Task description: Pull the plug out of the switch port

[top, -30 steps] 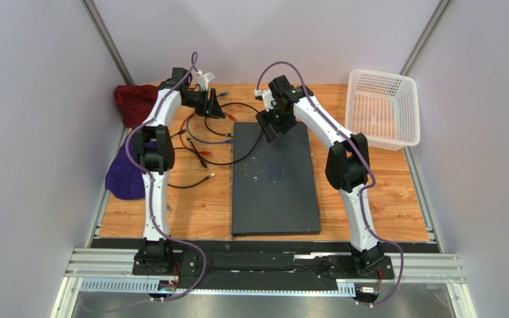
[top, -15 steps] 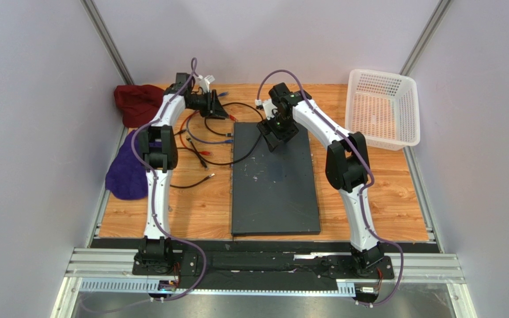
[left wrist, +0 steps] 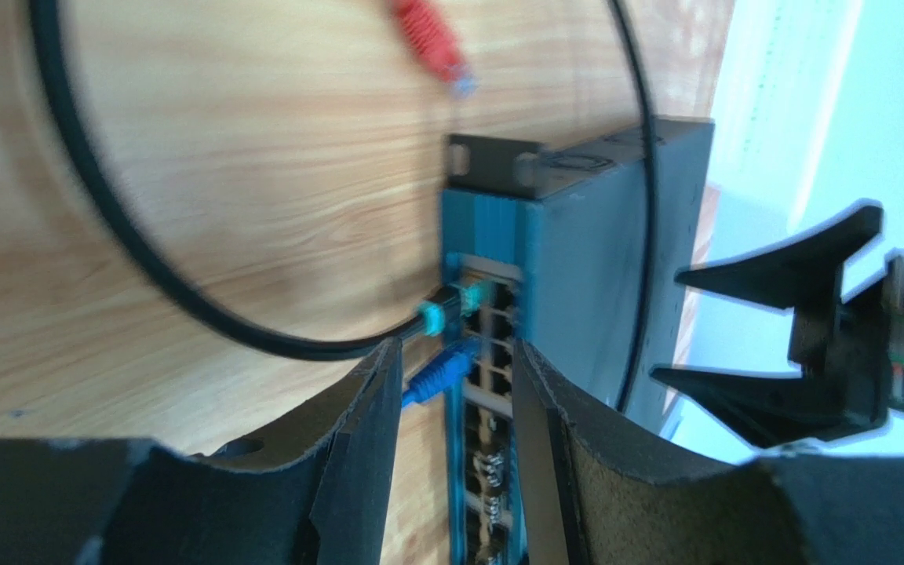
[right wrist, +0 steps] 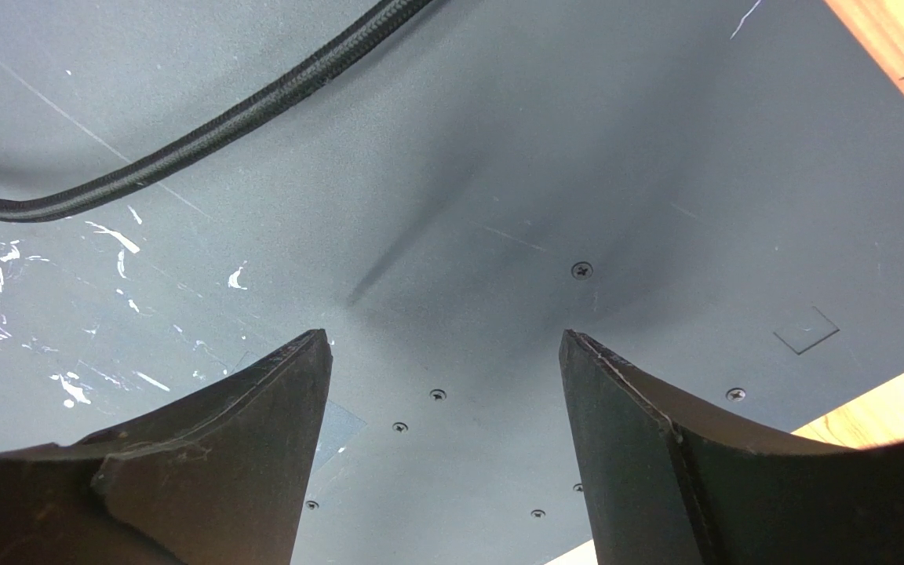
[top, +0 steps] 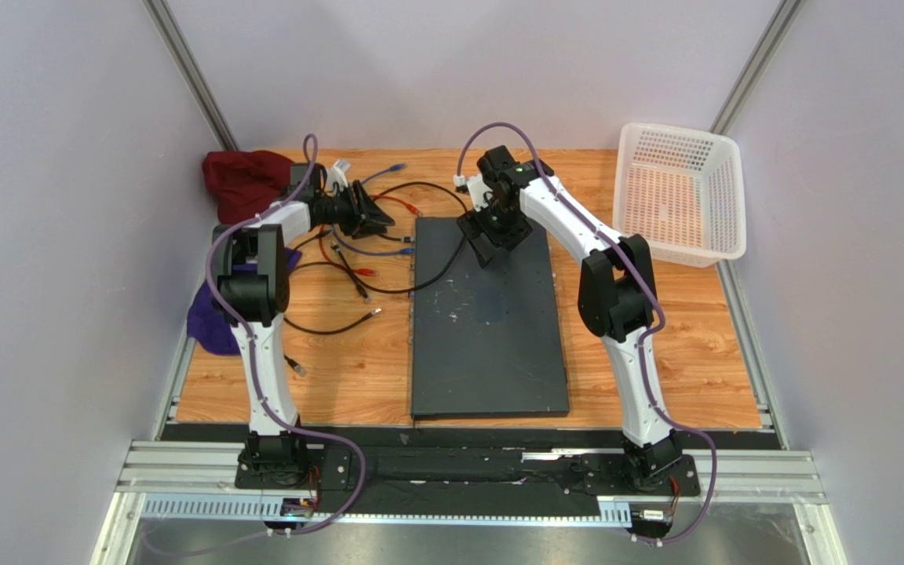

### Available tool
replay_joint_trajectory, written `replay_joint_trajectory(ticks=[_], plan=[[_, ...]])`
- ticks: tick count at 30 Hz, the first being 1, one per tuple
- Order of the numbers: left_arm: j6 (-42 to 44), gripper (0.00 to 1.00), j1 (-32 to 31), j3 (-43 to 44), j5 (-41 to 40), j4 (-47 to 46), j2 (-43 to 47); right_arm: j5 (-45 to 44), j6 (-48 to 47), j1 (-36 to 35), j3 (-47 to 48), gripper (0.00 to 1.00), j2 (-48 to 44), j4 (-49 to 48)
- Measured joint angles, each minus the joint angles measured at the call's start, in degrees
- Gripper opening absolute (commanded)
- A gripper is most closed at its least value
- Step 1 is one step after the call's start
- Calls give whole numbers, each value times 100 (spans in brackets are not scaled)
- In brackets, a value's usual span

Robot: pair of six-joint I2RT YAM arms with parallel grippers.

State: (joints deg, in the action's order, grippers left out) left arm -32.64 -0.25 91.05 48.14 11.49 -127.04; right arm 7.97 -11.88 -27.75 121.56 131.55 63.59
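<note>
1. The step in hand is judged to be the approach. The left pincer [left wrist: 457, 365] is lined up with the port face near the far left corner of the switch [top: 490, 341], which lies flat mid-worktop [top: 681, 353].
2. The left pincer's fingers are partly spread and nothing is gripped. Two seated plugs are framed between the tips: a black-cabled plug [left wrist: 436, 318] and a blue plug [left wrist: 436, 377].
3. The right pincer [right wrist: 445, 336] is spread wide and empty, close above the switch's far end, probably to steady it.
4. Next, the left pincer would need to be advanced and closed on one plug's body, the latch pressed, and the plug drawn straight out. Which plug is meant cannot be told.
5. Counted:
   - one switch
   - two seated plugs
   - two pincers
   - one white basket [top: 681, 194]
   - two cloths, a dark red cloth [top: 239, 183] and a purple cloth [top: 212, 318]
   - several loose cables, number unclear
</note>
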Motion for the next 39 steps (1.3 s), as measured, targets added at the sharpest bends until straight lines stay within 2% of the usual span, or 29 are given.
replay_joint_trajectory(ticks=[5, 16, 27, 39], plan=[[-750, 50, 0, -820, -286, -745, 17, -39, 0, 0, -2, 76, 0, 0], [-1692, 52, -4, -1292, -540, -2044, 15, -175, -22, -70, -164, 77, -4, -24], [-2310, 51, -118, -1591, -369, -3038, -131, -251, -24, -149, -267, 77, -59, -33], [-2426, 48, -315, -1401, -203, -3156, -350, -260, -22, -151, -315, 77, -85, -24]])
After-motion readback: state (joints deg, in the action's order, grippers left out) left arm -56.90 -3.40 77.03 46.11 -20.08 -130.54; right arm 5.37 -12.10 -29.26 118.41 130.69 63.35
